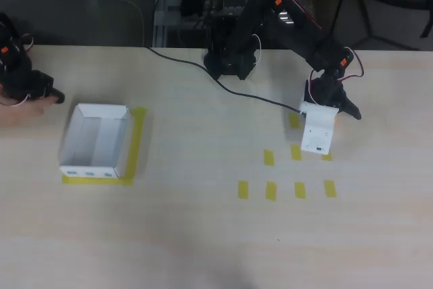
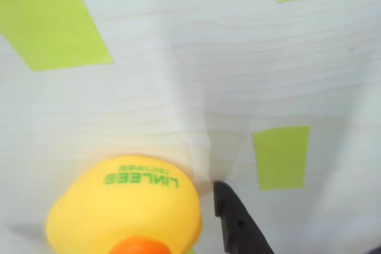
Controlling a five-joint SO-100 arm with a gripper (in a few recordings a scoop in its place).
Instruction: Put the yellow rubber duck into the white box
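On the pale wood-grain bench (image 1: 203,235), the black jointed arm (image 1: 291,21) reaches from its base at the far edge down toward the right part of the surface, where its gripper (image 1: 316,141), carrying a white rectangular plate, sits low over a cluster of short yellow tape strips (image 1: 270,190) laid out in rows. In the wrist view the small rounded yellow rubber duck (image 2: 128,206) with an orange beak and green printed lettering on its body lies on the bench at the lower left of the picture, close under the camera, and one black fingertip (image 2: 238,224) stands just beside its right flank, with a narrow gap of bare wood between them; whether the finger touches the toy cannot be told. The other finger is out of the picture, but the hand is spread apart and not closed on anything. In the overhead view the duck is hidden beneath the gripper plate. The shallow rectangular white cardboard box (image 1: 76,140), with small blue marks on its near outer wall, stands well apart toward the bench's left edge, inside a frame of yellow tape (image 1: 137,141) that shows along its right and near sides; its inside is bare. A thin black cable (image 1: 257,97) runs across the bench from the arm's base toward the gripper.
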